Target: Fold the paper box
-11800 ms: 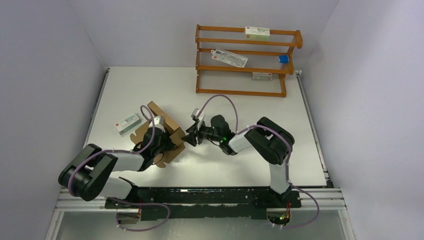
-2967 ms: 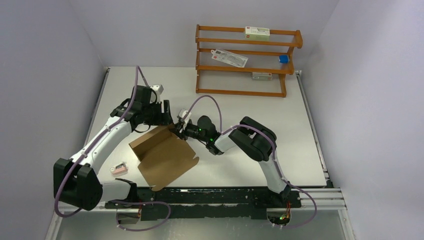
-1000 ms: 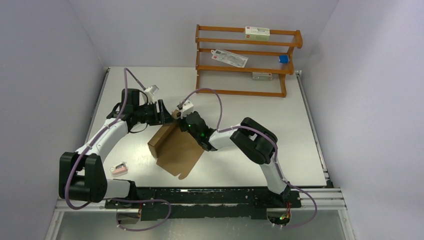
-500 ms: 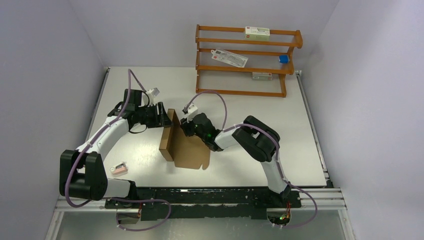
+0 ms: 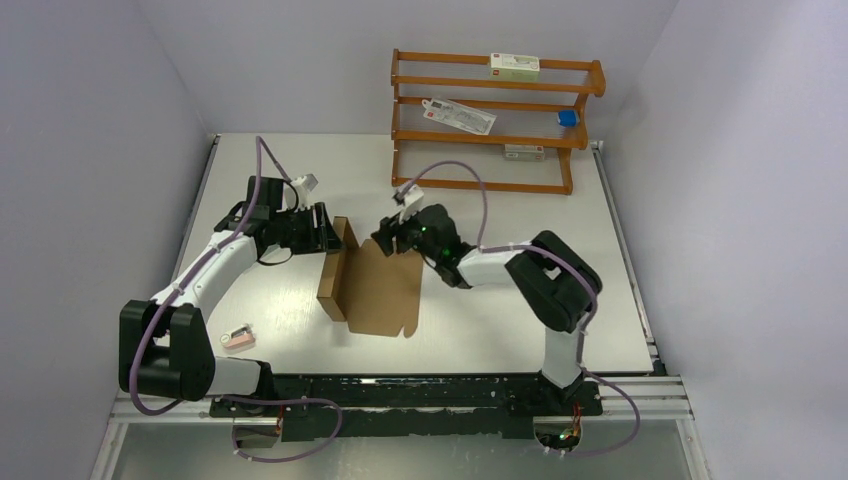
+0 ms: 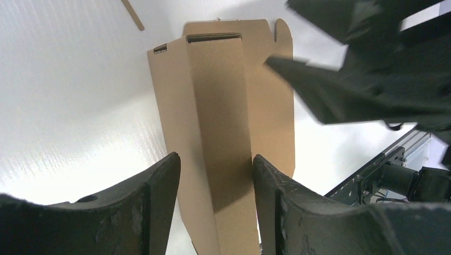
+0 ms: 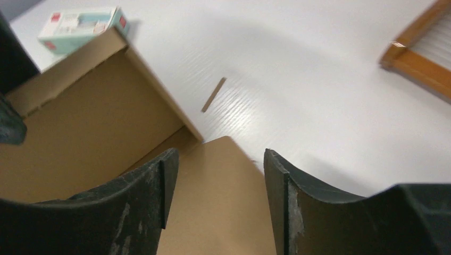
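Two grippers, both with fingers apart and nothing clamped. The left gripper (image 6: pixel 213 159) sits at the box's (image 5: pixel 380 295) far-left corner, fingers either side of the raised side wall (image 5: pixel 334 270); I cannot tell whether they touch the cardboard. In the last half second the right gripper (image 7: pixel 220 154) has come off the box's far edge and swung right, and now hovers over the far corner. The box has not shifted meanwhile: base flat on the table (image 5: pixel 500 300), centre-left, one wall upright, the other flaps down. Judgement: the wall holds its crease, the right arm is free for another flap, and folding is at an early stage. The left arm hides the far-left corner from above. A white carton (image 7: pixel 80 24) shows just behind the wall only in the right wrist view, which is blurred. A thin brown sliver (image 7: pixel 213 94) lies on the table, and I cannot tell what it is.
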Robot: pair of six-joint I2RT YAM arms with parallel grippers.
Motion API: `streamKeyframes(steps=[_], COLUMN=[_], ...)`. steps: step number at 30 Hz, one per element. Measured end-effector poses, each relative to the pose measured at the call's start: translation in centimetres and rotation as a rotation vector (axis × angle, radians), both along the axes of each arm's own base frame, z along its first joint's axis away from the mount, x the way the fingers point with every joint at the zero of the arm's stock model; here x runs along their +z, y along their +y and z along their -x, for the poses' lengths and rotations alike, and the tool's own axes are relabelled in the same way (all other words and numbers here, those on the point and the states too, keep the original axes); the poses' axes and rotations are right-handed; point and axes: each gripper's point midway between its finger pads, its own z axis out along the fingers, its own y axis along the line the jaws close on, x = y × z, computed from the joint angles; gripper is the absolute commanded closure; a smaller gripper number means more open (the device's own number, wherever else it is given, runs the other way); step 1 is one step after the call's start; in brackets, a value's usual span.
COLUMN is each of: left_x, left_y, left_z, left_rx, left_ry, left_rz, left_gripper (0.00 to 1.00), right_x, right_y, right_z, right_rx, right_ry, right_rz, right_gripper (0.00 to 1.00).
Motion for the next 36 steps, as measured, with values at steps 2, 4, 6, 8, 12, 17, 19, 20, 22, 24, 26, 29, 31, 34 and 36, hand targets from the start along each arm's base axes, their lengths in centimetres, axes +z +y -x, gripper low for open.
streamKeyframes(steps=[2,4,6,8,12,17,19,20,22,24,26,29,31,34,36], left_x=[0.0,0.0,0.0,0.0,-0.1,-0.3,-0.5,-0.6,-0.8,-0.8,-0.9,-0.8,-0.8,-0.9,-0.9], left_y=[0.0,0.0,0.1,0.1,0.4,1.2,1.6,1.8,2.1,2.3,2.4,2.4,2.3,2.3,2.2], left_z=[0.0,0.0,0.0,0.0,0.2,0.4,0.5,0.6,0.6,0.6,0.6,0.6,0.6,0.6,0.6], left_rx=[0.0,0.002,0.005,0.009,0.025,0.061,0.076,0.082,0.093,0.1,0.102,0.101,0.1,0.099,0.098], left_ry=[0.001,0.001,0.0,0.0,0.003,0.009,0.012,0.014,0.017,0.018,0.017,0.017,0.016,0.016,0.013], left_rz=[0.0,-0.002,-0.005,-0.003,0.012,0.036,0.043,0.045,0.056,0.064,0.069,0.072,0.073,0.078,0.083], left_gripper=[0.44,0.45,0.46,0.47,0.49,0.52,0.52,0.53,0.53,0.53,0.53,0.53,0.54,0.54,0.54], right_x=[1.7,2.8,3.5,3.1,0.6,-2.0,-2.0,-1.9,-1.6,-1.4,-1.4,-1.4,-1.4,-1.7,-2.0], right_y=[-1.7,-3.3,-5.2,-7.1,-9.6,-11.3,-11.6,-11.6,-11.4,-10.9,-10.4,-9.9,-9.7,-9.6,-9.6], right_z=[-1.2,-2.1,-2.5,-2.4,-1.4,1.0,1.8,2.1,2.6,3.1,3.9,4.7,4.9,5.2,5.3], right_rx=[-0.05,-0.098,-0.147,-0.195,-0.261,-0.297,-0.297,-0.293,-0.277,-0.251,-0.223,-0.189,-0.178,-0.169,-0.171], right_ry=[0.031,0.068,0.121,0.192,0.346,0.528,0.574,0.59,0.619,0.654,0.692,0.739,0.759,0.78,0.79], right_rz=[-0.035,-0.066,-0.101,-0.119,-0.107,-0.091,-0.103,-0.112,-0.134,-0.16,-0.181,-0.201,-0.208,-0.21,-0.206], right_gripper=[0.33,0.32,0.31,0.3,0.29,0.29,0.3,0.3,0.32,0.34,0.36,0.39,0.42,0.44,0.46])
